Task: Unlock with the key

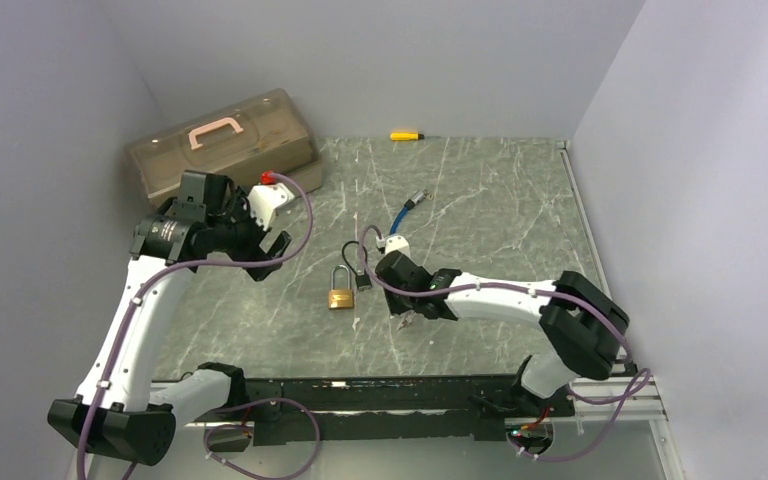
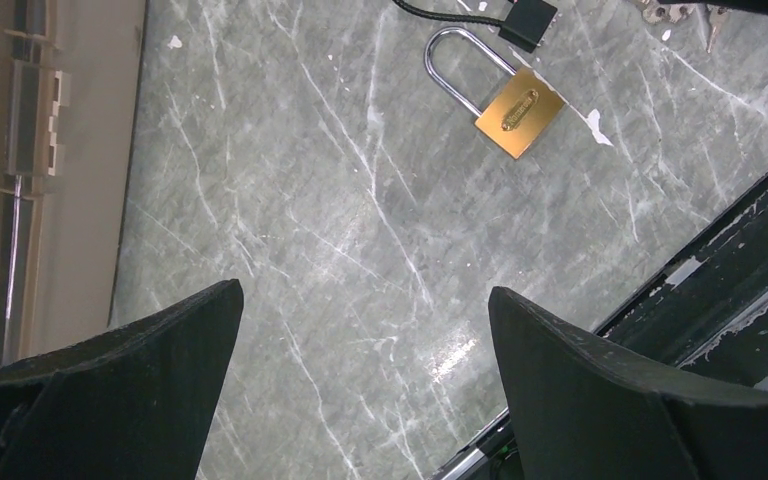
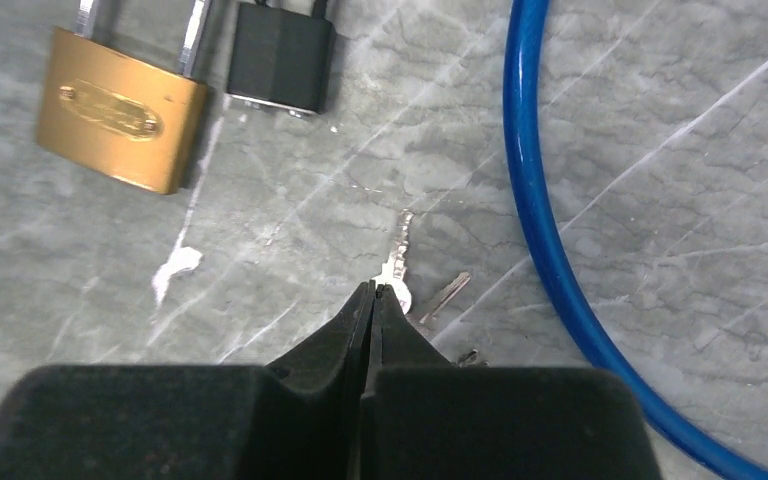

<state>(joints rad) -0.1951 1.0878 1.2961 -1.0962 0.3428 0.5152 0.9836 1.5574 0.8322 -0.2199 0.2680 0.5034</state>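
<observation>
A brass padlock (image 1: 340,297) (image 2: 520,112) (image 3: 125,120) lies flat on the marble table, its shackle pointing to the far side. A small silver key (image 3: 398,250) lies just right of it, blade pointing away from me. My right gripper (image 3: 373,287) (image 1: 407,318) is shut, its tips pinched together at the key's head. A second key (image 3: 445,295) on the same ring lies loose beside it. My left gripper (image 2: 365,300) (image 1: 270,255) hovers wide open over bare table left of the padlock, holding nothing.
A small black lock (image 3: 280,55) (image 2: 531,20) on a black cord sits right beside the padlock. A blue cable (image 3: 535,200) (image 1: 400,215) loops to the right. A brown toolbox (image 1: 225,140) stands at the back left, and a yellow screwdriver (image 1: 406,135) lies at the back wall.
</observation>
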